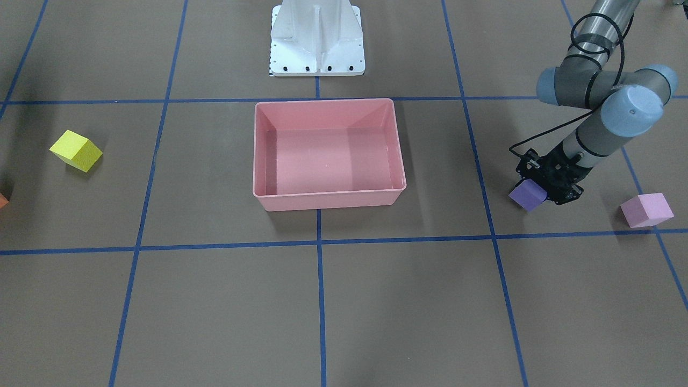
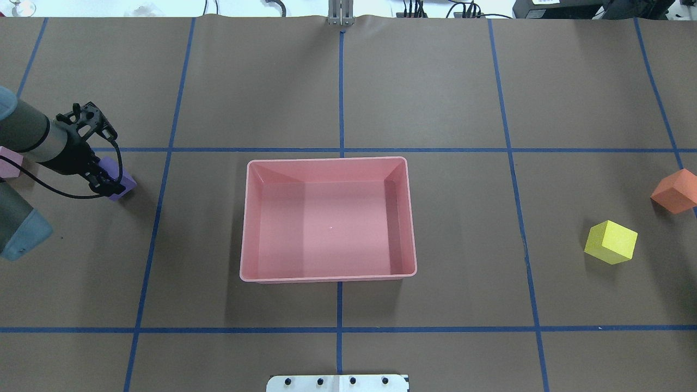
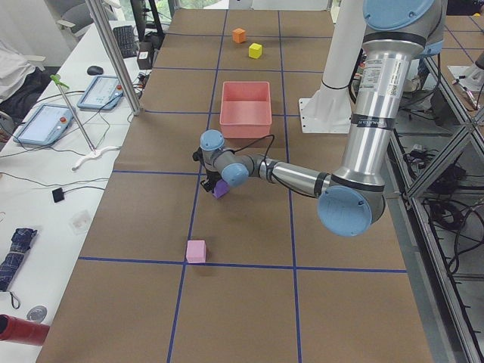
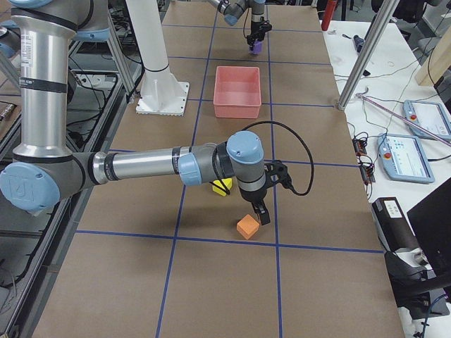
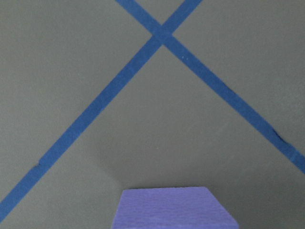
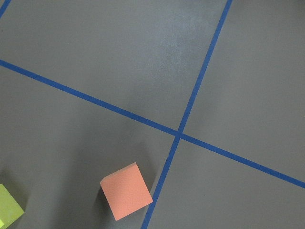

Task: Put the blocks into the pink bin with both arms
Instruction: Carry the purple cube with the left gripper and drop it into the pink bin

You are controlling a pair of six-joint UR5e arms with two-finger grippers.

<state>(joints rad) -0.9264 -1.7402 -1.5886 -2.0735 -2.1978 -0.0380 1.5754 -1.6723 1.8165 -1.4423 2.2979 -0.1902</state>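
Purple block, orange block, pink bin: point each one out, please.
purple block [image 1: 525, 196], exterior front-facing view, on its visible front face.
orange block [image 6: 126, 191], right wrist-mounted view, on its top face.
pink bin [image 1: 328, 200], exterior front-facing view, on its near outer wall.

My left arm [image 1: 591, 134] reaches out low, its forearm slanting down toward the table. The wrist is bent so the left gripper [image 1: 539, 191] points downward, fingers clamped on the purple block [image 1: 527, 195]. My right arm [image 4: 141, 167] stretches out level and low, and the right gripper [image 4: 261, 213] points down at the table. I cannot tell how its fingers stand.
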